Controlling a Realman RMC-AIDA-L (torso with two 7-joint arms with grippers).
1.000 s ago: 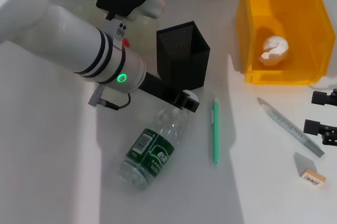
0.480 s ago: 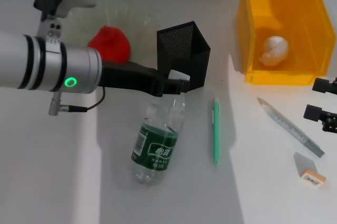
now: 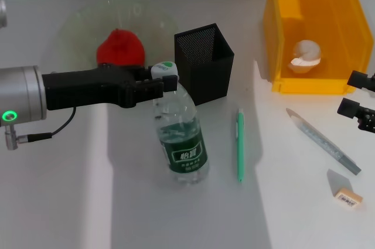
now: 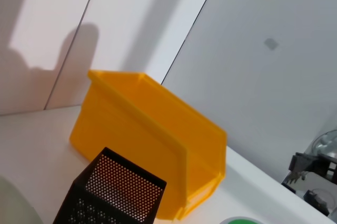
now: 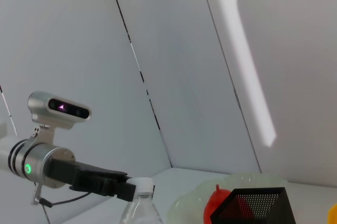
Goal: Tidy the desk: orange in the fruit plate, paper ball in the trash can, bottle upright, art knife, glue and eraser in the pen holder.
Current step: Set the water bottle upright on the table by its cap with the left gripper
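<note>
Head view: bottle point(image 3: 180, 137) stands nearly upright on the white desk point(image 3: 70, 202), just in front of the pen holder point(image 3: 204, 61), label facing the camera. Left gripper point(image 3: 159, 87) reaches in from the left with its jaws clenched on the bottle's neck, right under the white-and-green cap point(image 3: 164, 69). Orange point(image 3: 120, 48) sits in the fruit plate point(image 3: 76, 32) behind the left arm. Paper ball point(image 3: 306, 54) lies inside the trash can point(image 3: 313, 26) at the desk's far right. Green pen point(image 3: 239, 143) lies flat to the right of the bottle; art knife point(image 3: 323, 141) lies diagonally further right; eraser point(image 3: 347, 193) is close to the near right corner. Right gripper point(image 3: 358, 108) sits at the right edge, near the knife's far end, fingers spread with nothing between them.

Left wrist view: trash can point(image 4: 152, 150) with the pen holder point(image 4: 113, 195) in front of it; a sliver of green cap point(image 4: 239, 221) at the frame edge. Right gripper point(image 4: 310, 174) is seen farther off.

Right wrist view: left gripper point(image 5: 124, 188) gripping the bottle point(image 5: 141, 208) at the cap; orange point(image 5: 217, 204), fruit plate point(image 5: 184, 208) and pen holder point(image 5: 253, 205) low in frame.
</note>
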